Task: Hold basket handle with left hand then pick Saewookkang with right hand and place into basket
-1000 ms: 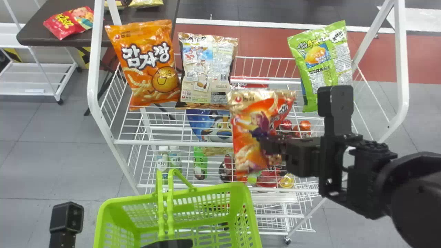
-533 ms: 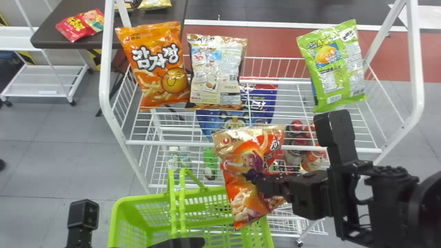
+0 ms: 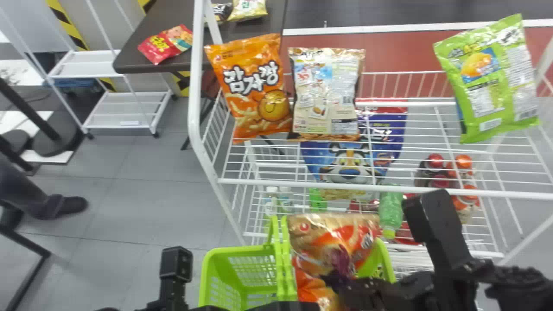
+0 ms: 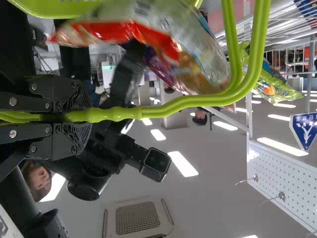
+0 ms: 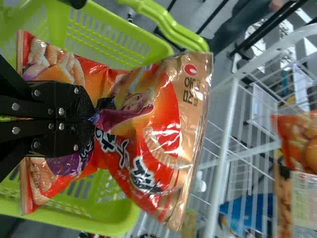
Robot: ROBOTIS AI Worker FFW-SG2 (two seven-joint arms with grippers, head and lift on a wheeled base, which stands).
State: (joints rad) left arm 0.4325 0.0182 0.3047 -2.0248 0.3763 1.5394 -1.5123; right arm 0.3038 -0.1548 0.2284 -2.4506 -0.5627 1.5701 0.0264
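Left fingers [image 4: 74, 92] pinched the handle [image 4: 114, 114]; right fingers [image 5: 72, 99] pinched the Saewookkang [image 5: 166, 109] over the near basket [image 3: 239, 250]. Lowering and release seemingly remained.

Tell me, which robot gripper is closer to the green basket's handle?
Left. The left gripper is closed around the handle, touching it. The right gripper is off to the handle's right, pinching the Saewookkang bag.

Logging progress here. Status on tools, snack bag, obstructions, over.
Left tool shut on basket handle. Right tool pinching Saewookkang bag over basket. Handle close beside bag, might snag it.
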